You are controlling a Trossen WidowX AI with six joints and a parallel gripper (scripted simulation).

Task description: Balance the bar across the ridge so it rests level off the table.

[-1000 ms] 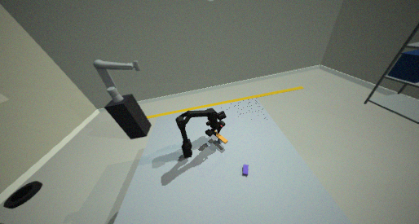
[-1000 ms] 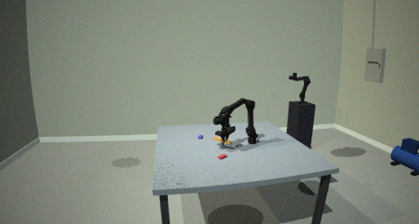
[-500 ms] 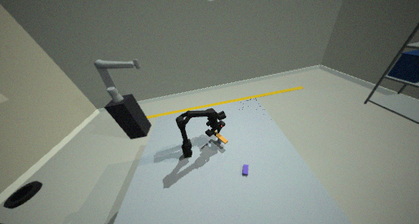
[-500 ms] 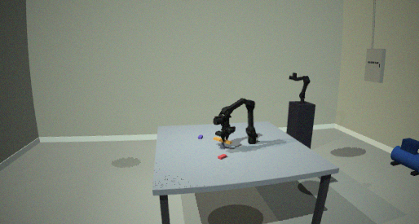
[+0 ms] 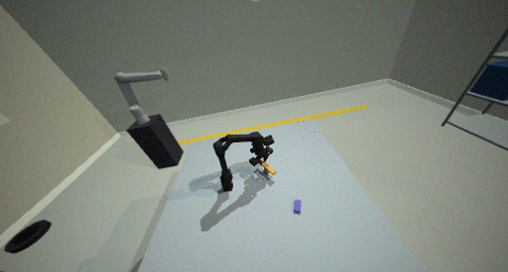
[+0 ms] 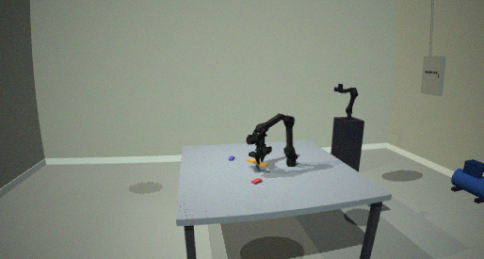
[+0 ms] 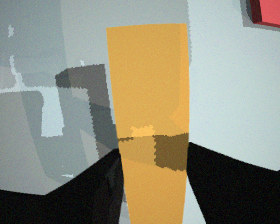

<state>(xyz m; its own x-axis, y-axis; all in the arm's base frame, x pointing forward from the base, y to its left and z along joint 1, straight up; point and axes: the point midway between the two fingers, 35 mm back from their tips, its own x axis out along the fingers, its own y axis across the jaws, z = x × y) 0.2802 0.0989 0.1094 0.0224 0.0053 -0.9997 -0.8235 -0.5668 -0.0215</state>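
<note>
An orange bar (image 5: 269, 168) (image 6: 250, 161) (image 7: 148, 75) is long and flat. My gripper (image 5: 263, 162) (image 6: 258, 162) (image 7: 152, 153) is shut on it, with one black finger at each long side. The bar is held a little above the table, its shadow apart from it. A red block (image 6: 256, 181) (image 7: 277, 11) lies on the table (image 6: 212, 202), at the top right corner of the wrist view. A purple block (image 5: 297, 206) (image 6: 231, 158) lies on the other side of the bar. I cannot tell which block is the ridge; neither is under the bar.
The arm's base (image 5: 226, 182) (image 6: 291, 159) stands on the table behind the gripper. Shadows of the arm fall across the table around the bar. A second arm on a dark pedestal (image 5: 156, 140) (image 6: 347, 138) stands beyond the table.
</note>
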